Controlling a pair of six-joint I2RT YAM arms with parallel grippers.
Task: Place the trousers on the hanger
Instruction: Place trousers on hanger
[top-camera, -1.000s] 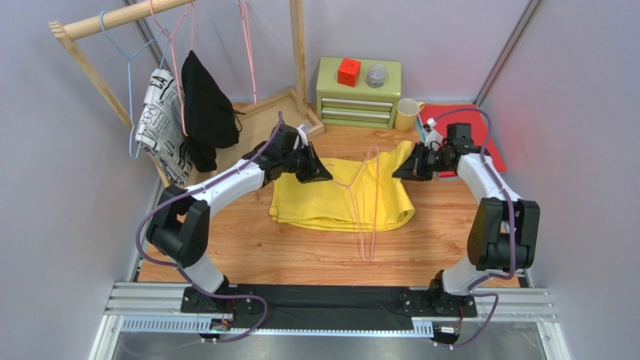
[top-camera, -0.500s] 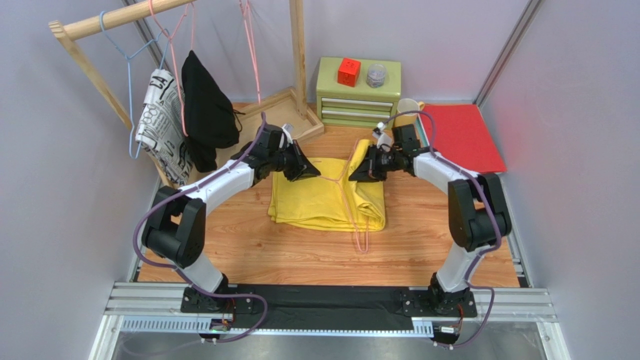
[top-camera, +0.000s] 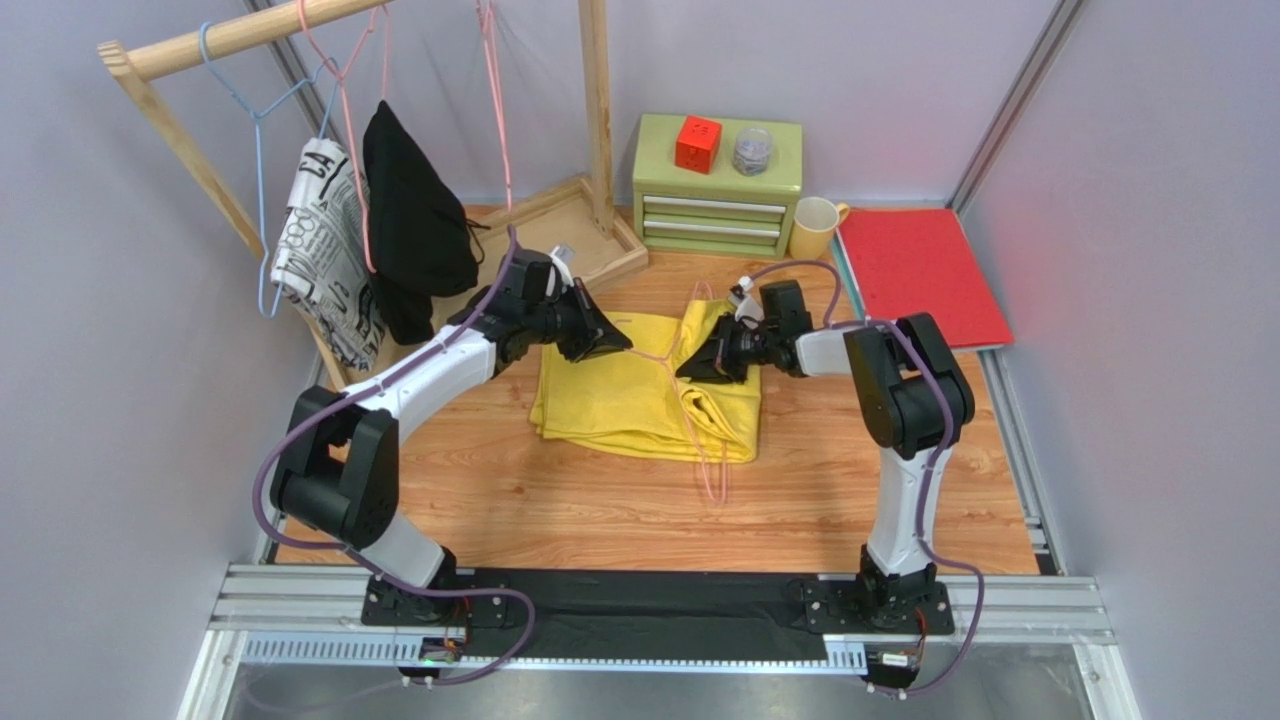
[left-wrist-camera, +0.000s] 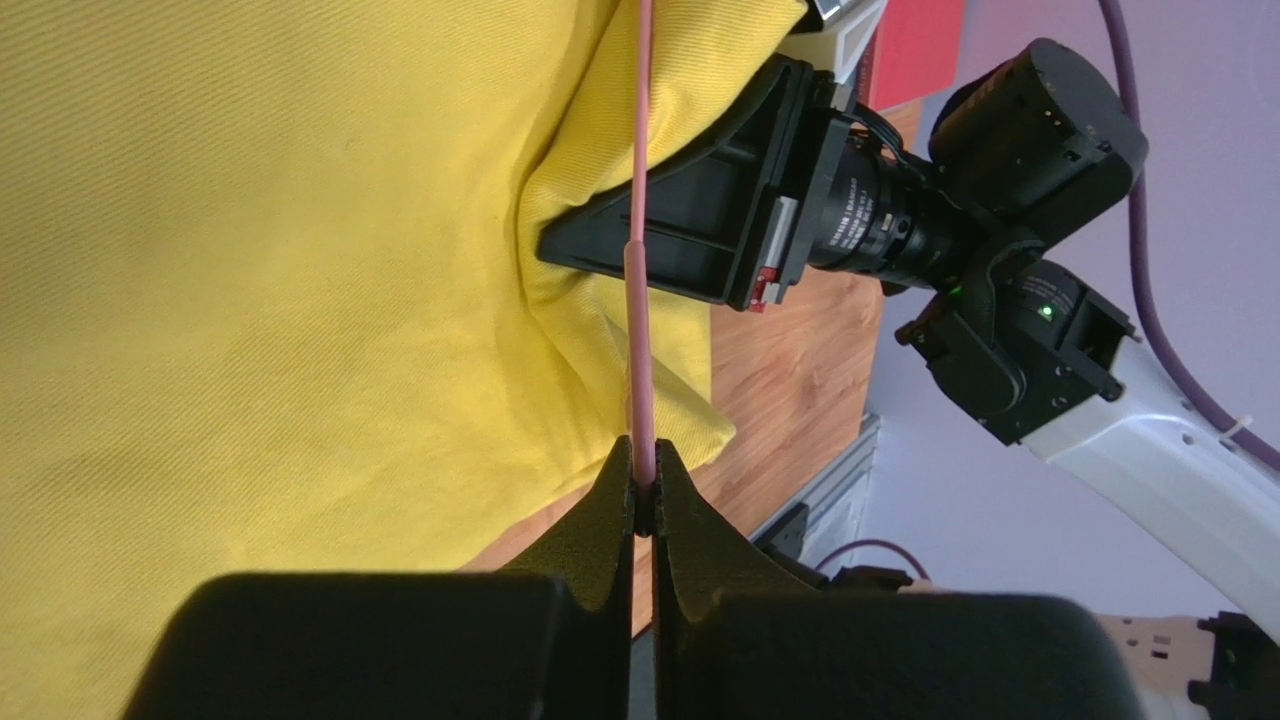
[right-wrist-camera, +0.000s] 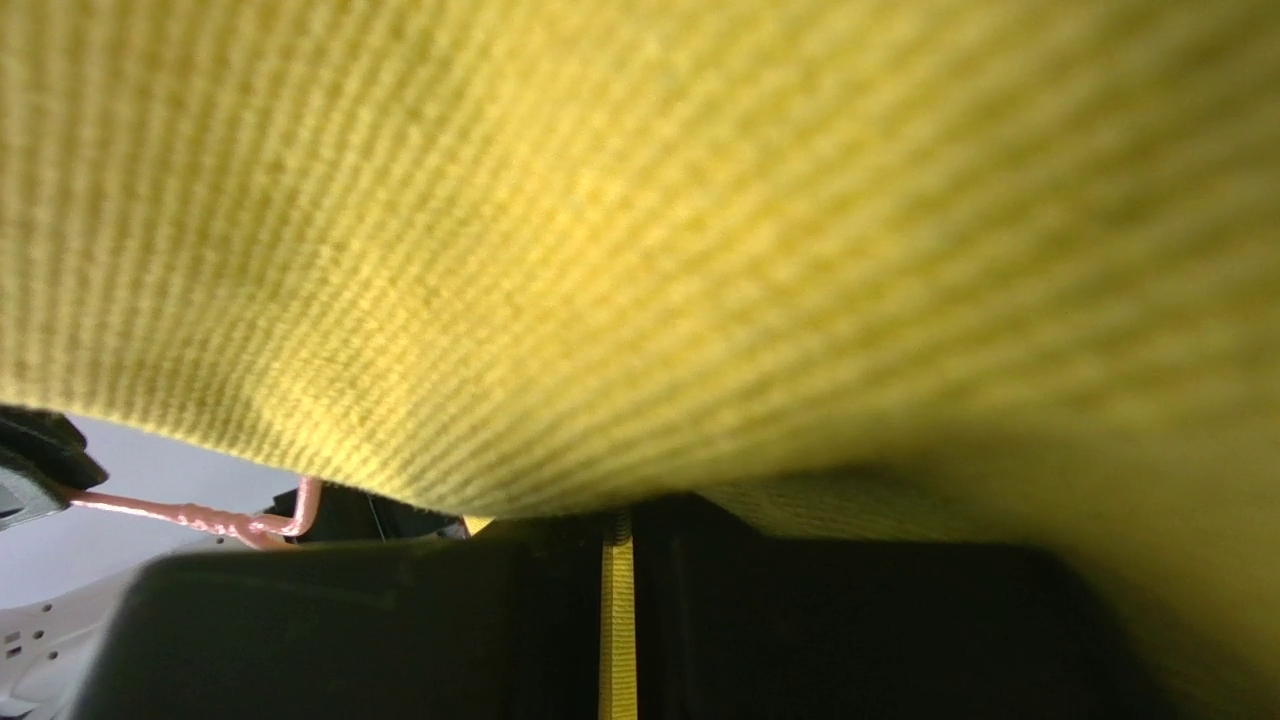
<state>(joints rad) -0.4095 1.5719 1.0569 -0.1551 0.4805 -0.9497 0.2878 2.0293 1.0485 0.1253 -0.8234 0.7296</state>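
Note:
The yellow trousers (top-camera: 616, 393) lie folded on the wooden table, their right part doubled back to the left over the pink wire hanger (top-camera: 703, 435), whose lower end sticks out toward the near edge. My left gripper (top-camera: 619, 347) is shut on the hanger's wire (left-wrist-camera: 642, 375) above the trousers' middle. My right gripper (top-camera: 688, 368) is shut on a fold of the trousers (right-wrist-camera: 631, 240), which fill the right wrist view; yellow cloth shows between the jaws. In the left wrist view the right gripper (left-wrist-camera: 601, 248) sits just beyond the wire.
A wooden rack (top-camera: 226, 38) at the far left holds a light blue hanger (top-camera: 263, 165), pink hangers, a black garment (top-camera: 413, 218) and a patterned garment (top-camera: 323, 248). A green drawer box (top-camera: 718, 188), a yellow mug (top-camera: 813, 228) and a red folder (top-camera: 920, 273) stand at the back right.
My right gripper has swept left with the trousers' right edge, folding it over the hanger. My left gripper and the hanger have shifted slightly left. The red folder is uncovered.

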